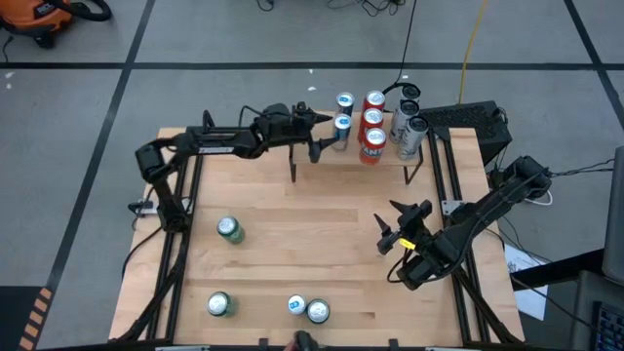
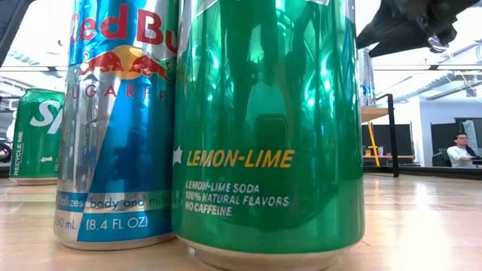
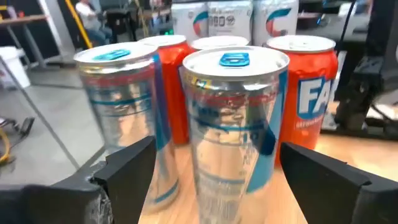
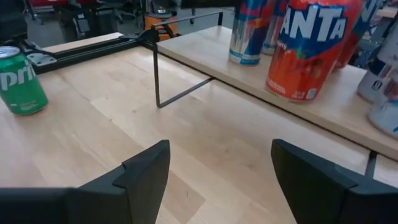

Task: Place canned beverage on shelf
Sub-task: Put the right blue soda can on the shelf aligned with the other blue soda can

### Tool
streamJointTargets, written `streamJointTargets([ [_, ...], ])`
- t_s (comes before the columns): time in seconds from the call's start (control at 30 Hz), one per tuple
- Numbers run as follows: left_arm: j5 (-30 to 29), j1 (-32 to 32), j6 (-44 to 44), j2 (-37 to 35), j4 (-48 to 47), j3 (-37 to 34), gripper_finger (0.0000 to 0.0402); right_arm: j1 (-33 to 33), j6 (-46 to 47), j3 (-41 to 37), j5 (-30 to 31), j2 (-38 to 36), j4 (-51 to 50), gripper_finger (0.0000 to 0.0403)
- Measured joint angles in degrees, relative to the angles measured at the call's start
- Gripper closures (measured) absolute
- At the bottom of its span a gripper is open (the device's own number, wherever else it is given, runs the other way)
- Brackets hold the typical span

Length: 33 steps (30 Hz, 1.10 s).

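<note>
Left tool [image 3: 214, 171] is spread wide around a silver-blue can [image 3: 233, 124] on the shelf [image 1: 390, 168]; right tool [image 4: 217, 180] is held open, empty, above the desk [image 1: 312, 234].

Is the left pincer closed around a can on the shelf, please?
No, the left pincer is open, with gaps either side of the slim can between its fingers.

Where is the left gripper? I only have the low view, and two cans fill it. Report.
Observer: The left gripper is up at the shelf, at its row of cans.
Operator: Give me its fingers.
Observer: Open, one on either side of a silver-blue can that stands upright on the board.
Operator: Now the right gripper.
Observer: The right gripper is open and empty over the bare tabletop, in front of the shelf.
</note>
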Motion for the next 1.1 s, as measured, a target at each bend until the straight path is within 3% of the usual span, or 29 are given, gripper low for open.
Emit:
streamJointTargets([
  [0.3, -0.58, -0.28, 0.97, -1.18, -8.11, -0.72, 0.0061, 0.02, 1.03, -4.58, 2.8, 0.0, 6.66, 0.0136],
  [0.4, -3.13, -0.57, 0.98, -1.02, -9.33, -0.74, 0.0061, 0.0, 1.03, -5.73, 2.79, 0.0, 8.38, 0.0136],
  [1.1, -7.94, 0.5, -0.58, 4.86, 0.83, -0.74, 0.0061, 0.0, 0.07, -6.09, 2.57, 0.0, 9.21, 0.0136],
])
